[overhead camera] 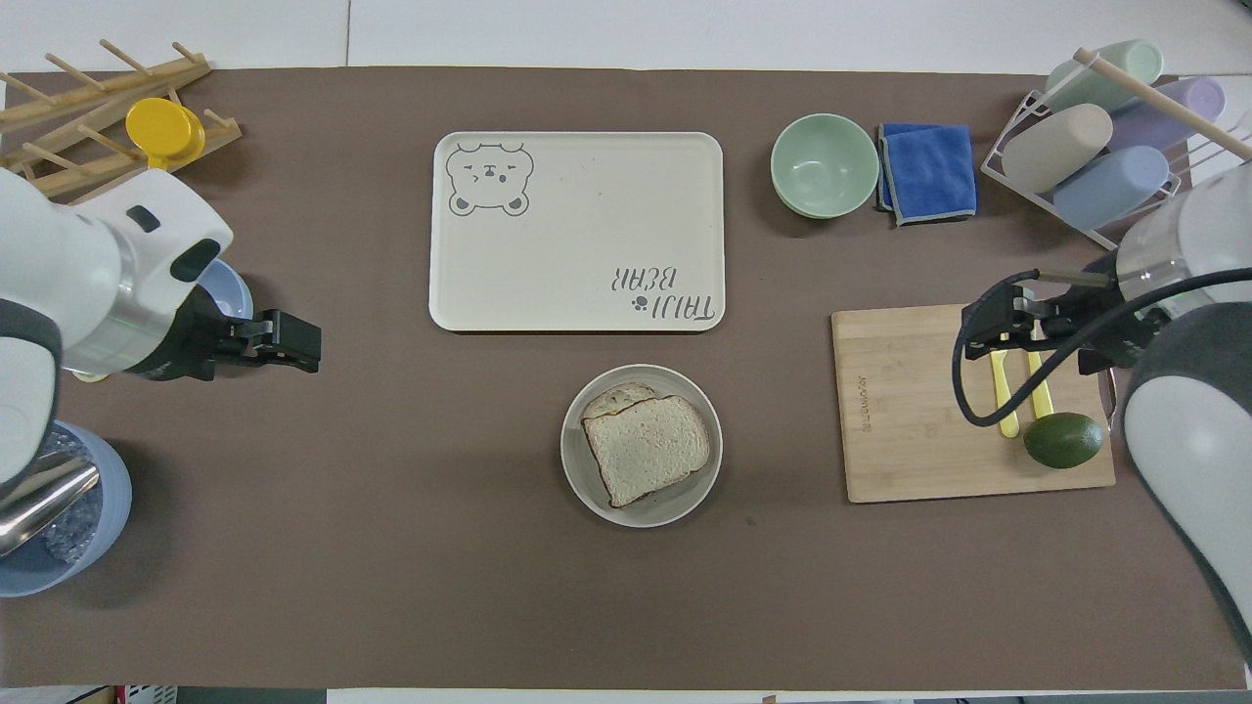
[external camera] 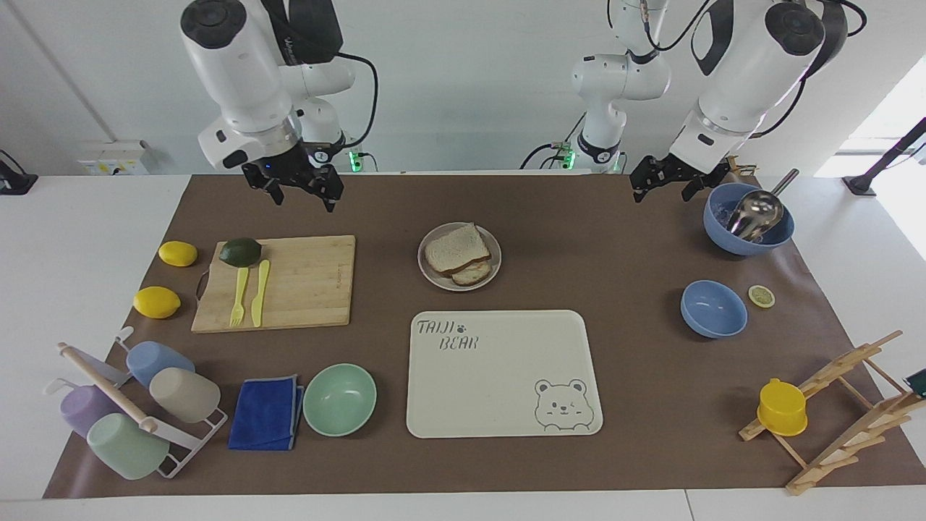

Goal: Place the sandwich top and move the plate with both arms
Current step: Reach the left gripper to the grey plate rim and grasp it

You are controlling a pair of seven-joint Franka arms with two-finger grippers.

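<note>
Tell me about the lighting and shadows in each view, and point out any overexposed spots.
Facing view: even, diffuse light; a blown-out window glare at the edge past the left arm's end; the plate casts only a soft, faint shadow. Overhead view: flat lighting, and the mint-green bowl throws a mild shadow on the brown mat; no glare.

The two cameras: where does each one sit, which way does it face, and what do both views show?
Facing view: high across the table, facing the robots; both arms show, cut off at the top, the right gripper over the table's edge nearest the robots, the left gripper beside the bowl with the scoop.
Overhead view: above the robots' end, looking steeply down; only forearms and grippers show.
Shared: the sandwich top on the plate and the bear-print tray.
</note>
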